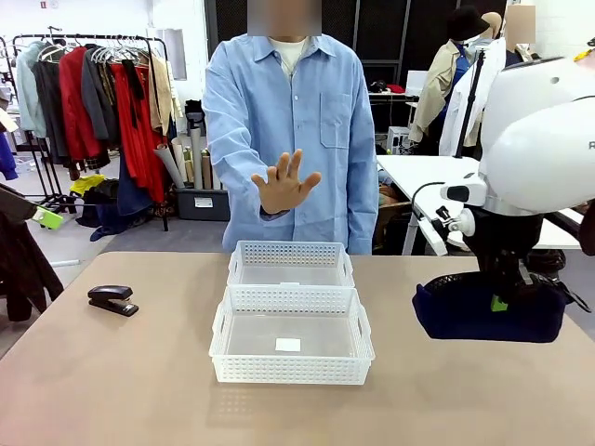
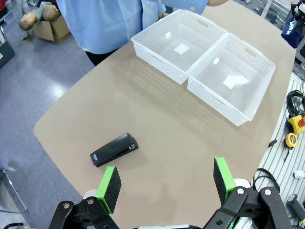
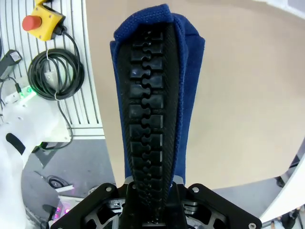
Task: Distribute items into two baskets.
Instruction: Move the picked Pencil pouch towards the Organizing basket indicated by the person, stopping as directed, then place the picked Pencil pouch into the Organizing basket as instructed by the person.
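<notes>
Two white lattice baskets stand end to end at the table's middle, one (image 1: pixel 290 263) toward the person and one (image 1: pixel 291 334) nearer me; both look empty. The black stapler (image 1: pixel 112 299) lies on the table at the left. My left gripper (image 2: pixel 165 183) hangs open above the table, with the stapler (image 2: pixel 114 149) just beyond its left pad and the baskets (image 2: pixel 159 59) (image 2: pixel 214 102) farther off. At the right, my right gripper (image 1: pixel 499 302) is shut on the navy pouch (image 1: pixel 490 311), pinching its black zip ridge (image 3: pixel 150 105). The pouch sits low over the table near its right edge.
Across the table, a person in a blue shirt holds one hand (image 1: pixel 284 181) up, palm toward me, above the far basket. A yellow box with a red stop button (image 3: pixel 44 21) and a coiled cable (image 3: pixel 55 71) lie off the table's edge. Bare tabletop surrounds the baskets.
</notes>
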Tool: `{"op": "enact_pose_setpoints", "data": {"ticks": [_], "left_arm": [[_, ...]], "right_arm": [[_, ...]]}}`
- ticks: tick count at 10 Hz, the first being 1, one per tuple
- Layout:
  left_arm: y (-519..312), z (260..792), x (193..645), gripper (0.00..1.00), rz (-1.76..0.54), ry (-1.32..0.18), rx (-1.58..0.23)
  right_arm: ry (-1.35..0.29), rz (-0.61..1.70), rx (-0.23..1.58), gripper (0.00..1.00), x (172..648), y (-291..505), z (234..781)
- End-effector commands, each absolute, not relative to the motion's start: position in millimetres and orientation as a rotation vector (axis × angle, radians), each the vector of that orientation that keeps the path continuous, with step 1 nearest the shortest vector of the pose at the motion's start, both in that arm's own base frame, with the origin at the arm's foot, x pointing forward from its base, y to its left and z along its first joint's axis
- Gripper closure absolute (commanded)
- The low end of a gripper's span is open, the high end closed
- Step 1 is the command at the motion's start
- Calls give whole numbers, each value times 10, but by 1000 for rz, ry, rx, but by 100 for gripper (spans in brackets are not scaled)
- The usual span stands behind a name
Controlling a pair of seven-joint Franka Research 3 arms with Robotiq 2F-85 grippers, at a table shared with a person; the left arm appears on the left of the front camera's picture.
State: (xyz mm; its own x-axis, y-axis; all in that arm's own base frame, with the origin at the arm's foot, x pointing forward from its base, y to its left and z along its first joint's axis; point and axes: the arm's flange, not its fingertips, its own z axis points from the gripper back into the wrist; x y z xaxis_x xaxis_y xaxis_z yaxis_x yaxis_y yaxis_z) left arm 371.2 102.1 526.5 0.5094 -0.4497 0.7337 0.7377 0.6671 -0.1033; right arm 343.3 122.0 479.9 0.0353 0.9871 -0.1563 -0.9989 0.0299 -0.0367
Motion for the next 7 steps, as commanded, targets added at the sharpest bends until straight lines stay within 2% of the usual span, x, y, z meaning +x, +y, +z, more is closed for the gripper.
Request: {"op": "enact_pose_setpoints", "data": {"ticks": [1,7], "left_arm": [[1036,5266,3714,0,-754,-756,-448],[1036,5266,3714,0,-754,-756,-448]], "right_arm": [[100,1525,-156,100,3402,1233,4831],[100,1525,-156,100,3402,1233,4831]]}}
